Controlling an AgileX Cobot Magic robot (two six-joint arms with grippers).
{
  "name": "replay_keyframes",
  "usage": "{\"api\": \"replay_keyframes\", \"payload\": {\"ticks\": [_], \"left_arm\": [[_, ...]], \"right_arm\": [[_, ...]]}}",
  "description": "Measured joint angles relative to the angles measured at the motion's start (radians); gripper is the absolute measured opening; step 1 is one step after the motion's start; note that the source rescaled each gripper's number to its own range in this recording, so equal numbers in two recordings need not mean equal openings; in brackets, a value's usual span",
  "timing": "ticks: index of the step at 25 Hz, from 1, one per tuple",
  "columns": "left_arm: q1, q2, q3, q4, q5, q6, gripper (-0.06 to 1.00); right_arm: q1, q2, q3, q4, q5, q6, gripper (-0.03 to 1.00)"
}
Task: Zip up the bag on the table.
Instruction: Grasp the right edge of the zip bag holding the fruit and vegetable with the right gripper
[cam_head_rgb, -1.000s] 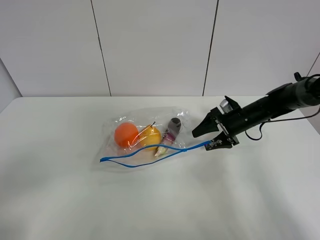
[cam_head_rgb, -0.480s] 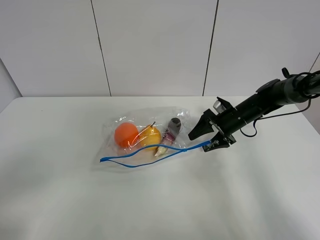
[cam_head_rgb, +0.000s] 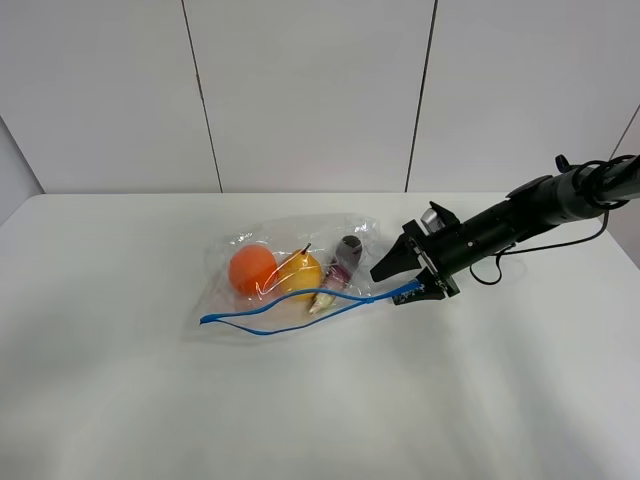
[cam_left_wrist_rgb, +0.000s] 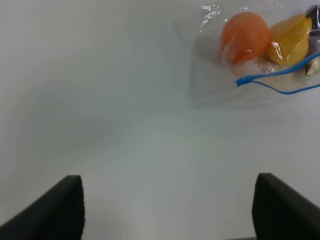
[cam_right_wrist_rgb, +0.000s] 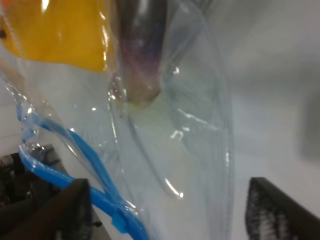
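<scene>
The clear bag (cam_head_rgb: 283, 248) lies on the white table (cam_head_rgb: 150, 400), with an orange ball (cam_head_rgb: 252, 269), a yellow fruit (cam_head_rgb: 299, 275) and a dark purple item (cam_head_rgb: 345, 260) inside. Its blue seal strip (cam_head_rgb: 300, 318) gapes along the near edge. My right gripper (cam_head_rgb: 388, 288) is open, with the strip's right end between its fingers. In the right wrist view the strip (cam_right_wrist_rgb: 75, 145) runs close to one finger (cam_right_wrist_rgb: 65, 210) of the right gripper (cam_right_wrist_rgb: 170, 185). My left gripper (cam_left_wrist_rgb: 168, 180) is open and empty, well away from the bag (cam_left_wrist_rgb: 207, 75); it is out of the exterior view.
The right arm (cam_head_rgb: 530, 210) reaches in from the right edge, with a black cable (cam_head_rgb: 600, 195) hanging at it. A white panelled wall (cam_head_rgb: 310, 90) stands behind the table's far edge.
My right gripper has moved left toward the bag, so the strip's right end now lies between its open fingers. The bag has not moved.
</scene>
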Motion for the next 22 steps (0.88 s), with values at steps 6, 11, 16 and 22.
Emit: {"api": "replay_keyframes", "payload": {"ticks": [6, 11, 16, 22], "left_arm": [[0.000, 0.000, 0.000, 0.000, 0.000, 0.000, 0.89], [0.000, 0.000, 0.000, 0.000, 0.000, 0.000, 0.89], [0.000, 0.000, 0.000, 0.000, 0.000, 0.000, 0.89], [0.000, 0.000, 0.000, 0.000, 0.000, 0.000, 0.89]], "right_arm": [[-0.001, 0.000, 0.000, -0.031, 0.001, 0.036, 0.66], [-0.001, 0.000, 0.000, -0.036, 0.001, 0.041, 0.57], [-0.001, -0.001, 0.000, -0.064, 0.001, 0.058, 0.55], [-0.001, -0.017, 0.000, -0.074, 0.001, 0.048, 0.55]]}}
